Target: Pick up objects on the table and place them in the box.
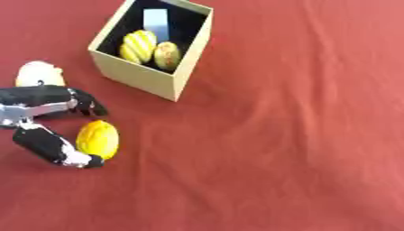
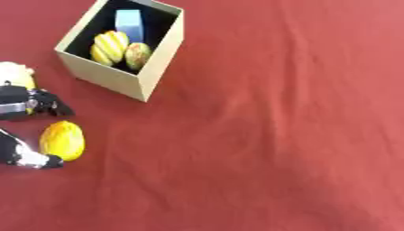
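An open cardboard box [image 1: 142,76] stands at the upper left on the red cloth. Inside it lie a yellow ribbed fruit [image 1: 139,45], a smaller yellow-orange fruit [image 1: 167,55] and a pale blue block [image 1: 157,21]. A yellow lemon-shaped fruit [image 1: 98,139] lies on the cloth below the box. My left hand [image 1: 39,103] comes in from the left edge, open, with its fingers [image 1: 88,104] above the fruit and its thumb [image 1: 55,149] touching the fruit's lower left side. A cream-white rounded object [image 1: 38,73] sits just behind the hand, partly hidden.
The red cloth [image 1: 292,135] covers the whole table, with shallow wrinkles to the right of the box.
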You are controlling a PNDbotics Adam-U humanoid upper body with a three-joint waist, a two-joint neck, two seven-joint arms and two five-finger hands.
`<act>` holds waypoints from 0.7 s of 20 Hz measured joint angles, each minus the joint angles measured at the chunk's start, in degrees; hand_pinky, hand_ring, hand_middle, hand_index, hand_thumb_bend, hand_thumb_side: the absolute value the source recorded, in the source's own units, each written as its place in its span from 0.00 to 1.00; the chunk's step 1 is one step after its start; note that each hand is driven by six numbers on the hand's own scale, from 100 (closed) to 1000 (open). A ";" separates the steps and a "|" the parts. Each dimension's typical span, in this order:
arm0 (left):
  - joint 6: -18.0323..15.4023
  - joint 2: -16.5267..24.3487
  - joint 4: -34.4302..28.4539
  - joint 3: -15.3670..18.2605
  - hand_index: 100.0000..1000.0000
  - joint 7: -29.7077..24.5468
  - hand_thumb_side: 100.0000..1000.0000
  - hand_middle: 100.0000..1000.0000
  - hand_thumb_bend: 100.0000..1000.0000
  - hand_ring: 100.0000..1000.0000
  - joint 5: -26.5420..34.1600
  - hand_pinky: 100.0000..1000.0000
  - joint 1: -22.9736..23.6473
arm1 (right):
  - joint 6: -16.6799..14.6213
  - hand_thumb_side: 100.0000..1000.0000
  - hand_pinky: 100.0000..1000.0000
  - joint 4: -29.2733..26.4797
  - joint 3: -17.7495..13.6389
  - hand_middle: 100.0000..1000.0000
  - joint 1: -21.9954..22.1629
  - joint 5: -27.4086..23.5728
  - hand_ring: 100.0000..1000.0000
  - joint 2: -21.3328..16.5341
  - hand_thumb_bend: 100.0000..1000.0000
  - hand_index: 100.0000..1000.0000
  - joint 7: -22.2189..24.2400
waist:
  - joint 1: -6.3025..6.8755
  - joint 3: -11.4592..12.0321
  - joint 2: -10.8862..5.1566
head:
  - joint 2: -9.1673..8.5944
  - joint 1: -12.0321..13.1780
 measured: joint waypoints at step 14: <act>-1.40 -1.79 2.46 -0.68 0.81 0.73 0.32 0.69 0.30 0.68 -2.87 0.71 -0.43 | 0.45 0.56 0.84 0.00 -0.05 0.64 1.12 -0.10 0.87 0.48 0.00 0.76 -0.07 | -0.02 -0.08 0.01 | -0.01 0.27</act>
